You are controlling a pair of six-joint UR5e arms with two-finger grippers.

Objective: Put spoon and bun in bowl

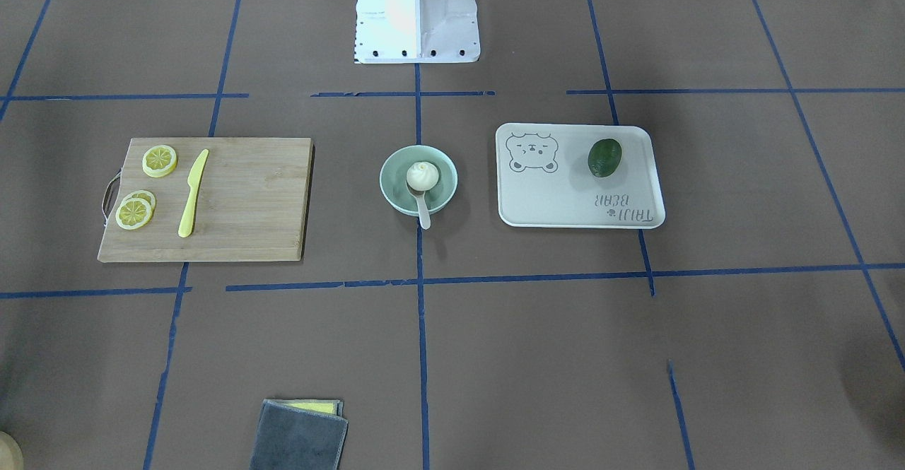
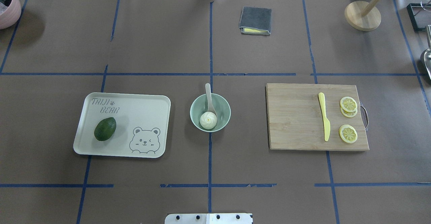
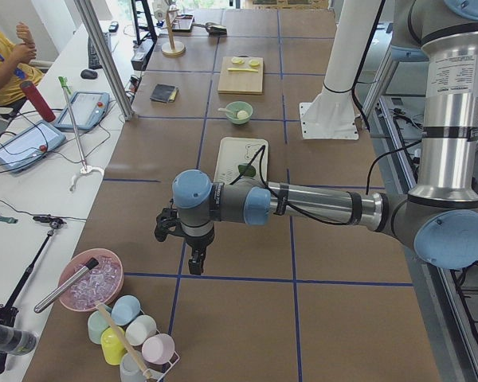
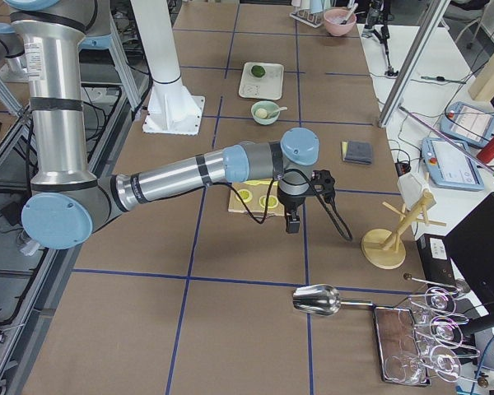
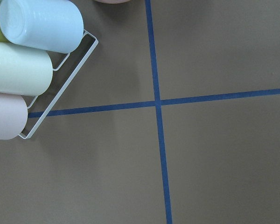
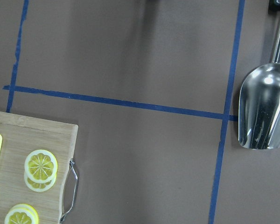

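The mint-green bowl [image 2: 226,111] stands at the table's middle and also shows in the front view [image 1: 393,189]. The white swirled bun [image 2: 208,120] lies inside it. The off-white spoon [image 2: 208,94] rests with its scoop in the bowl beside the bun, its handle sticking out over the far rim. My left gripper [image 3: 196,260] hangs over the table's left end, far from the bowl. My right gripper [image 4: 292,223] hangs beyond the cutting board, also far from it. Both show only in the side views, so I cannot tell whether they are open or shut.
A white bear tray [image 2: 151,102] with a dark green avocado [image 2: 105,128] lies left of the bowl. A wooden board [image 2: 293,123] with lemon slices and a yellow knife [image 2: 324,120] lies right. A grey cloth [image 2: 255,21], a metal scoop [image 6: 263,109] and a cup rack [image 5: 32,60] sit at the edges.
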